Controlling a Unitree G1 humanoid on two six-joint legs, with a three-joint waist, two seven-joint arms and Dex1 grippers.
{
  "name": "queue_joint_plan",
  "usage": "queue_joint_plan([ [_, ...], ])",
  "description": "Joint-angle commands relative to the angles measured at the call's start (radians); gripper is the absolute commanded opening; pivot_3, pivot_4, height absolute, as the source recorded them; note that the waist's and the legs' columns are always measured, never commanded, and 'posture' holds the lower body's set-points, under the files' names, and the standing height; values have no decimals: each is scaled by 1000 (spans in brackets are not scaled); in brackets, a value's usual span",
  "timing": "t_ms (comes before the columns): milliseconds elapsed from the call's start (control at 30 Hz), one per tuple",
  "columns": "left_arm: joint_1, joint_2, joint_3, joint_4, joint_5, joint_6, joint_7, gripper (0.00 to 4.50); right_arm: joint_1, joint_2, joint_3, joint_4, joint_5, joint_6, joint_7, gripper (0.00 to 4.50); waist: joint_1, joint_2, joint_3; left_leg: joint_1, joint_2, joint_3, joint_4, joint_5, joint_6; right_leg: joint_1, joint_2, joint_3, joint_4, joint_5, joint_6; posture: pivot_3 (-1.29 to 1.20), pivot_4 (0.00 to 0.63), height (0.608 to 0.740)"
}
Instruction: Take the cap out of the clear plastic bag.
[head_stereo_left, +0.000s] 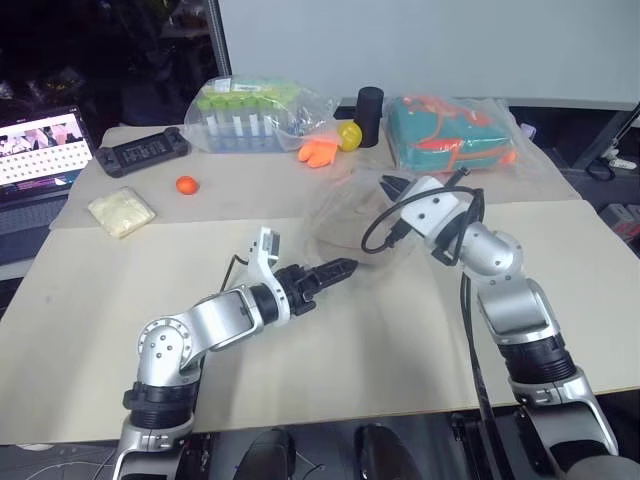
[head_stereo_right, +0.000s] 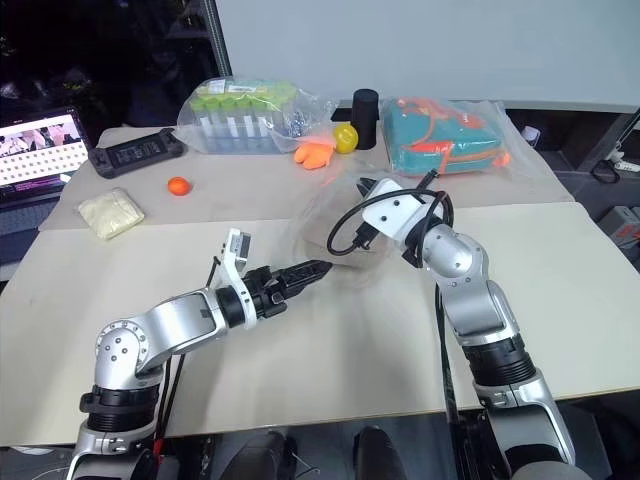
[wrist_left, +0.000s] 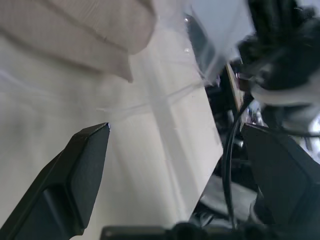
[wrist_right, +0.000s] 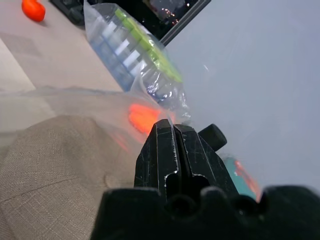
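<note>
The clear plastic bag (head_stereo_left: 345, 222) lies mid-table, its upper edge drawn up by my right gripper (head_stereo_left: 392, 186), which is shut on the film. The right wrist view shows the shut fingers (wrist_right: 172, 150) with wrinkled plastic around them and the tan fabric cap (wrist_right: 55, 165) just below, inside the bag. My left gripper (head_stereo_left: 340, 268) is open and points at the bag's near side from the left, low over the table. In the left wrist view its two black fingers (wrist_left: 85, 165) stand wide apart, and the cap (wrist_left: 95, 25) sits behind the film ahead of them.
At the back stand a bag of green-capped tubes (head_stereo_left: 250, 110), a black cylinder (head_stereo_left: 370, 112), a yellow ball (head_stereo_left: 349, 136), an orange item (head_stereo_left: 318, 152) and a bag with a teal-and-orange item (head_stereo_left: 450, 135). Left: a black controller (head_stereo_left: 143, 152), a small orange ball (head_stereo_left: 187, 185), a pale-yellow packet (head_stereo_left: 121, 213), a laptop (head_stereo_left: 40, 145).
</note>
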Motion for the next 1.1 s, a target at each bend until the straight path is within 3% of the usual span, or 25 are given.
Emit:
queue_joint_plan([
  [33, 3, -53, -13, 42, 5, -86, 53, 4500, -31, 3, -30, -24, 11, 18, 5, 50, 0, 0, 0, 0, 0, 0, 0, 0, 0, 0, 0, 0, 0, 0, 0, 0, 150, 740],
  [267, -35, -148, -7, 175, 92, -150, 11, 4500, -37, 0, -34, -47, 15, 54, 22, 50, 0, 0, 0, 0, -1, 1, 0, 0, 0, 1, 0, 0, -1, 0, 0, 0, 150, 740],
  [567, -135, -240, 47, 405, 305, -215, -147, 4500, -35, -4, -41, -68, 23, 91, 31, 50, 0, 0, 0, 0, -2, 1, 0, 0, 0, 1, 1, -1, -2, 0, 0, 0, 150, 740],
  [700, -167, -279, 74, 477, 368, -217, -209, 3497, -35, -3, -42, -75, 28, 105, 33, 0, 0, 0, 0, -1, -2, 1, 0, 0, 0, 1, 0, -1, -2, 0, 0, 0, 150, 740],
  [1000, -132, -329, 116, 435, 367, -114, -219, 210, -40, 0, -33, -85, 28, 119, 38, 0, 0, 0, 0, -1, -1, 0, 0, 0, 0, 1, 0, -1, -2, 0, 0, 0, 150, 740],
  [1100, -96, -331, 118, 376, 294, -47, -183, 28, -39, 6, -25, -87, 31, 115, 44, 0, -2, 0, 0, -1, -1, 0, 0, 0, 0, 1, 0, -1, -2, 0, 0, 0, 150, 740],
])
